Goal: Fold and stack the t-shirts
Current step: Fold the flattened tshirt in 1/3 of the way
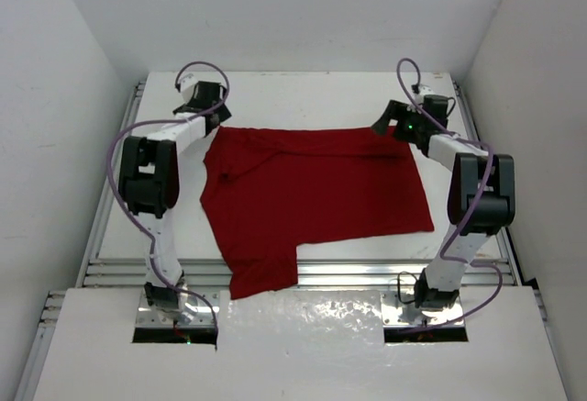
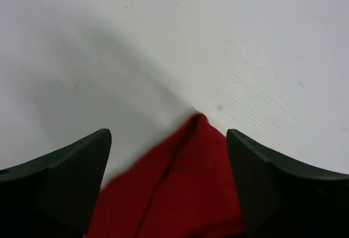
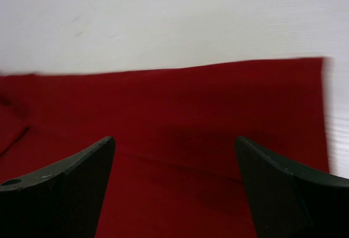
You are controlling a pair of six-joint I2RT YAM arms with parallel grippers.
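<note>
**Desk:** Where was the shirt at that point?

**Me:** The shirt (image 1: 312, 194) lay flat on the middle of the bench (image 1: 303, 98). Its far edge ran straight between my two arms, and a loose flap reached toward the near rails.

**Desk:** And the end effectors?

**Me:** The left end effector (image 1: 216, 115) sat over the far-left corner and the right end effector (image 1: 387, 126) over the far-right one. Both stood wide. On the wrist views I saw red cloth lying between the fingers, with nothing pinched.

**Desk:** Why both on that one edge?

**Me:** I judged that one corner each kept the edge straight, so the cloth lay square rather than skewed.

**Desk:** What was left?

**Me:** The near flap looked unfolded, so I reckoned more folds were due. There was no stack yet.
</note>
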